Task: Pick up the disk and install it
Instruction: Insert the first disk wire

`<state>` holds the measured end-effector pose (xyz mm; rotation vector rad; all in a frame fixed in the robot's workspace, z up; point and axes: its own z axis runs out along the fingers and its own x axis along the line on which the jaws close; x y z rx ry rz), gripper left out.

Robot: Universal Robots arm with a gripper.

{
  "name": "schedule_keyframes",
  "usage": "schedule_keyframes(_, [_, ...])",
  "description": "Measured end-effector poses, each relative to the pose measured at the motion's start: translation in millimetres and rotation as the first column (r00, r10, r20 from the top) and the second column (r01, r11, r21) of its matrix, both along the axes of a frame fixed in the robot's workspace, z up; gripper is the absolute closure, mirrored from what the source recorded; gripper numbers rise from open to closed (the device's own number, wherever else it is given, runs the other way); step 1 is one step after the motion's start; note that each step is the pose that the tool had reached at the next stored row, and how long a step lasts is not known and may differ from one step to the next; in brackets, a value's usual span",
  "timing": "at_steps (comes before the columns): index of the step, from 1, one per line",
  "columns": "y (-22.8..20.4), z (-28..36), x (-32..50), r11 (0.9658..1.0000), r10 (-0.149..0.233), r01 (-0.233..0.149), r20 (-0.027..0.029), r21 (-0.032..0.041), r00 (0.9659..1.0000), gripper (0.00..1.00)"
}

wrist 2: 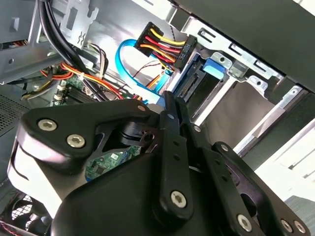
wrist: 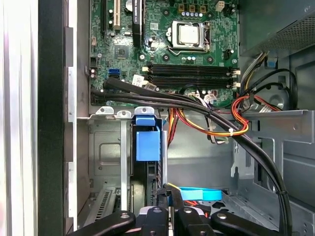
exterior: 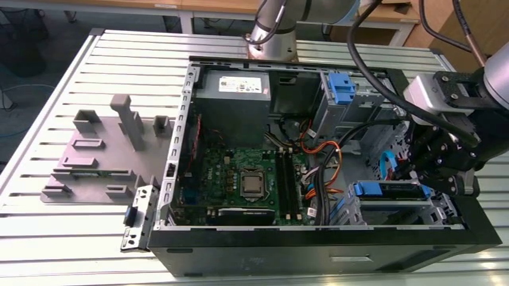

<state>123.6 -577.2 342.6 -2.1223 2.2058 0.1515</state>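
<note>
Gripper point(exterior: 420, 177) pinched closed, nothing visibly held; disk point(exterior: 390, 189) sits in bay point(exterior: 397, 204) just beneath it, long axis pointing toward motherboard point(exterior: 238, 173).

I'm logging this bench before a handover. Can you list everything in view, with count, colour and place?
table: one, silver, slatted, under everything.
computer case: one, black, open, on the table.
motherboard: one, green, on the case floor.
power supply: one, grey with a white sticker, inside the case near the arm's base.
cables: many, black, orange, red, yellow and blue, running across the case.
latch: one, blue, upright on a drive cage.
disk: one, black with blue rails, in the bay beside the gripper.
fixture: one, grey, on the table at the exterior view's left of the case.
arm: one, silver-grey, base behind the case.
gripper: one, black, shut, at the disk's bay.
</note>
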Motion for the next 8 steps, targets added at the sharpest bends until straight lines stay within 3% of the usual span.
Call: schedule_keyframes(8, [-5.7, 0.0, 0.1, 1.0000, 0.000, 0.000, 0.0000, 0.0000, 1.0000, 0.84])
